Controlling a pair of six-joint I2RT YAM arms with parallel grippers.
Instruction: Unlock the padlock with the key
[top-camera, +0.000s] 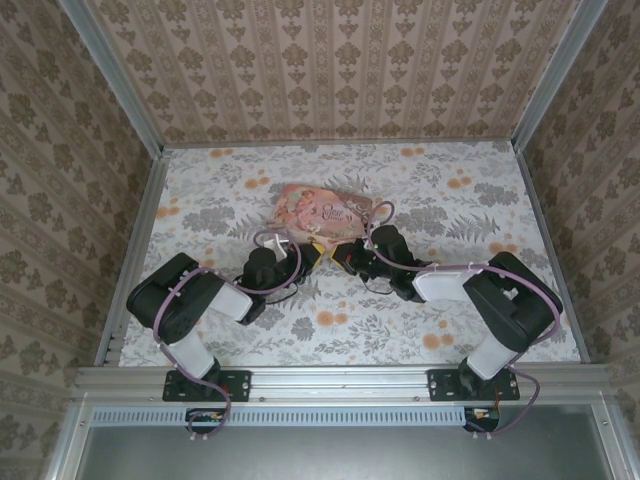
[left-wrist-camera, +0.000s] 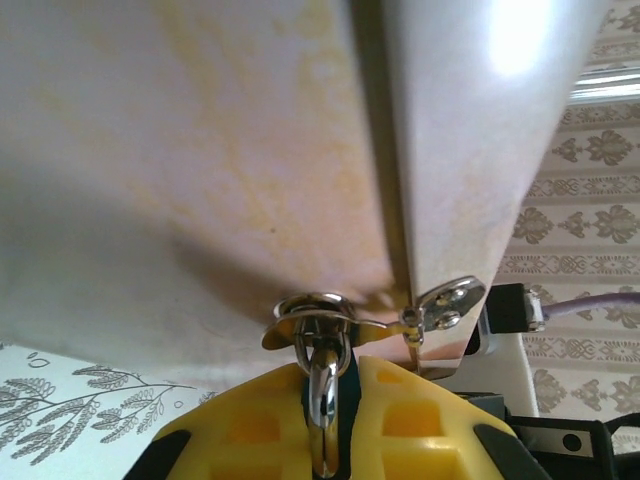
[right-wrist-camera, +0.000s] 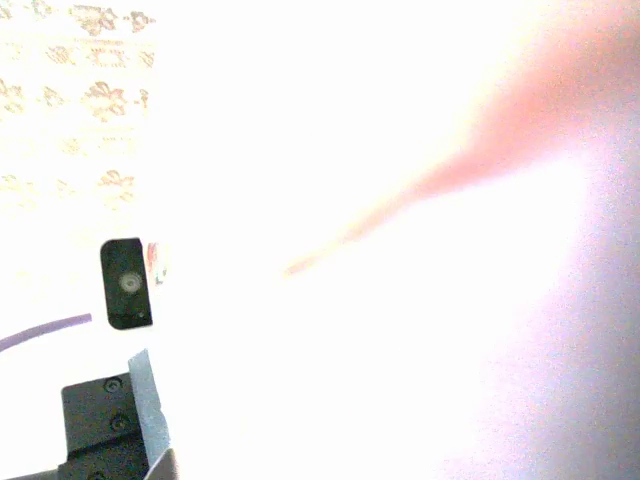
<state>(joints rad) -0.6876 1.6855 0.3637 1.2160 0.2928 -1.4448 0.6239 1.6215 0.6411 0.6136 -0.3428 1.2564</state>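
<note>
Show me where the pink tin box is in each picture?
Top external: the pink tin lies midway up the floral table.
Left wrist: its pale side spans the top, metal latch at its lower edge.
Right wrist: glare hides it; a pink streak may be it.
Shared landmark: the patterned wallpaper.

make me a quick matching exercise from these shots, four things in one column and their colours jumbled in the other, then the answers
Things
1. tin
2. left gripper fingers
3. padlock shackle
4. cable

Colours
a. yellow
b. purple
c. pink, with an illustration
d. shiny silver

Pairs: 1-c, 2-a, 3-d, 4-b
</note>
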